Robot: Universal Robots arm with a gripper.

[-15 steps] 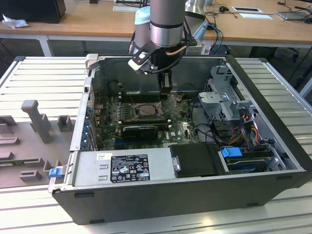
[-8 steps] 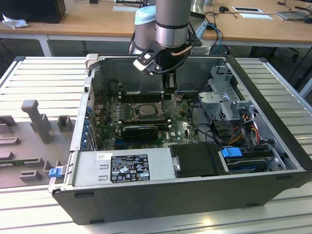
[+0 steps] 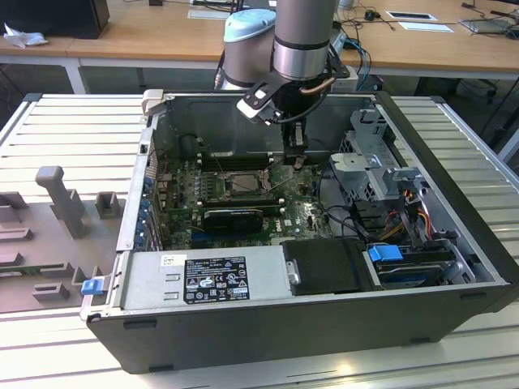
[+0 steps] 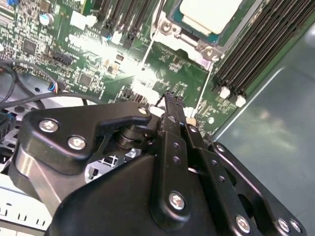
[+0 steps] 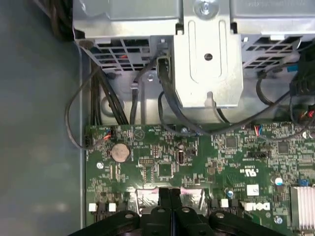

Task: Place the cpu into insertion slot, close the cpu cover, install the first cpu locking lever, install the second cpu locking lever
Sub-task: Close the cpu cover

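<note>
Pincer (image 5: 170, 191) is closed: in both wrist views the two black fingers (image 4: 170, 105) meet at the tips, with nothing seen between them. It hangs just above the green circuit board (image 5: 221, 157), near a round coin cell (image 5: 120, 152).

In the second wrist view, the cpu (image 4: 209, 12) lies with its pale top up. The cpu cover (image 4: 197, 35) frames it, flanked by long black memory slots (image 4: 251, 54). I cannot tell whether either locking lever is latched.

In the exterior view the insertion slot (image 3: 242, 185) sits at about 8 o'clock from my pincer (image 3: 296, 162), close by.

Beyond the board edge stands a grey metal drive cage (image 5: 206, 64), with black cables (image 5: 106, 98) trailing in front of it.

The open computer case (image 3: 324, 324) holds a power supply (image 3: 203, 275) at 6 o'clock. It bears a printed label (image 3: 215, 284) whose text I do not record.

The case rests on a ribbed pale surface (image 3: 73, 130). A grey fixture (image 3: 61, 198) stands at 9 o'clock, and wooden desks (image 3: 122, 40) lie at 12 o'clock.
</note>
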